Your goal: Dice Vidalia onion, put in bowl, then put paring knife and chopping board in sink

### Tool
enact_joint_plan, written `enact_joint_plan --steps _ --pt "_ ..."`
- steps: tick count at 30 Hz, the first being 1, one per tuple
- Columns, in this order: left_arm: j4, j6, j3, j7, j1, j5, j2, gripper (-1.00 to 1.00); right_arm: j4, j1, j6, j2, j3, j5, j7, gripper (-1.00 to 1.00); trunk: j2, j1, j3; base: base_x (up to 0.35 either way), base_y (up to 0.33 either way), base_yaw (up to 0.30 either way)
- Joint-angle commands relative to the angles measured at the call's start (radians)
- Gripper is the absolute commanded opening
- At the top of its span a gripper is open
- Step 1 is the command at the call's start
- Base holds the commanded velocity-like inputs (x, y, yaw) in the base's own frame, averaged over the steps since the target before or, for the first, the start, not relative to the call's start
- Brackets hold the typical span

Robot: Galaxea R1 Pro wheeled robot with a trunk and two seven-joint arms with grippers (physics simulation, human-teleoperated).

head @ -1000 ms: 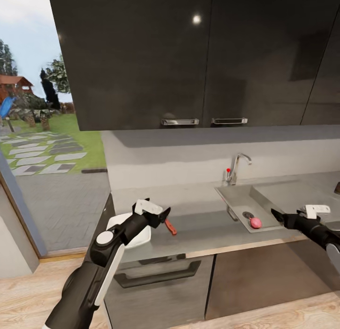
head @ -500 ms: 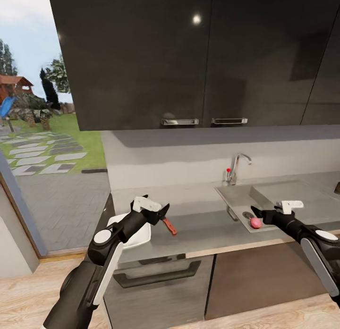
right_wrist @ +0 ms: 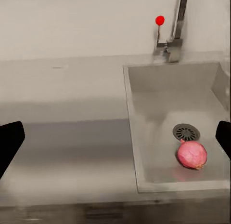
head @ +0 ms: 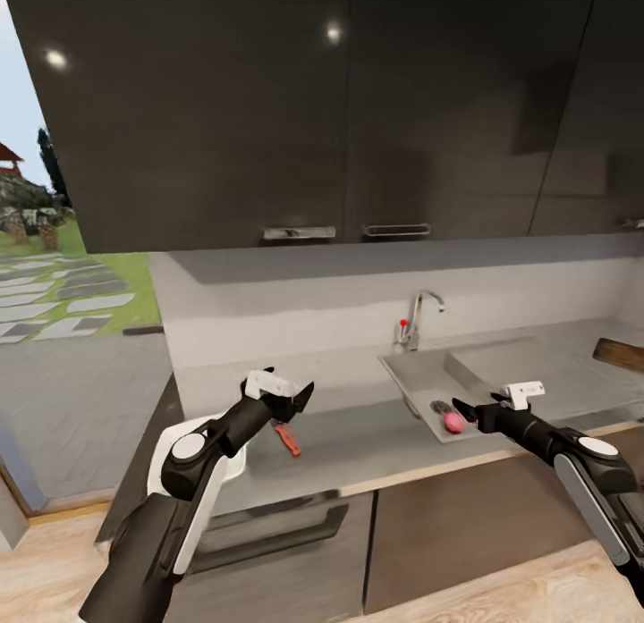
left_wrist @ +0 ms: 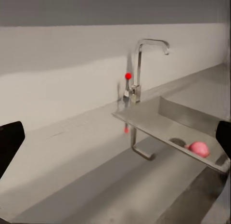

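Right wrist view — pink onion (right_wrist: 192,154) beside sink (right_wrist: 159,132) drain; head view — knife (head: 288,439), both jaws wide.

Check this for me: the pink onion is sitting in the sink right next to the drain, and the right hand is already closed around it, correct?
Not quite. The onion does lie in the sink beside the drain, but the right hand is open and short of it, as the right wrist view shows.
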Motion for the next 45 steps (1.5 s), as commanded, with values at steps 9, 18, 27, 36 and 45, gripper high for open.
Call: enact_joint_plan --steps 9,18,27,36,45 --pt "-0.001 0.007 0.002 -0.003 0.000 0.002 -0.001 1.00 0.000 -0.001 0.003 0.000 -0.011 -0.006 0.001 1.00 -0.001 0.001 -0.001 0.176 -0.260 -0.114" --pt "-0.002 0.007 0.002 -0.003 0.000 0.002 -0.002 1.00 0.000 -0.001 0.003 0.000 -0.015 -0.006 0.000 1.00 -0.001 0.001 -0.001 0.135 -0.284 -0.007" --pt "-0.009 0.024 -0.007 -0.006 0.051 0.011 0.001 1.00 -0.037 0.050 0.016 -0.039 -0.037 -0.038 0.007 1.00 -0.001 0.001 -0.001 0.000 0.000 0.000" --pt "0.011 0.033 -0.008 -0.006 0.062 0.011 0.003 1.00 -0.038 0.087 0.033 -0.037 -0.037 -0.038 0.007 1.00 -0.001 0.001 -0.001 0.000 0.000 -0.021" --pt "0.010 0.033 -0.008 -0.005 0.063 0.010 0.003 1.00 -0.041 0.087 0.045 -0.038 -0.076 -0.038 0.007 1.00 -0.001 0.001 -0.001 0.000 -0.108 -0.244"
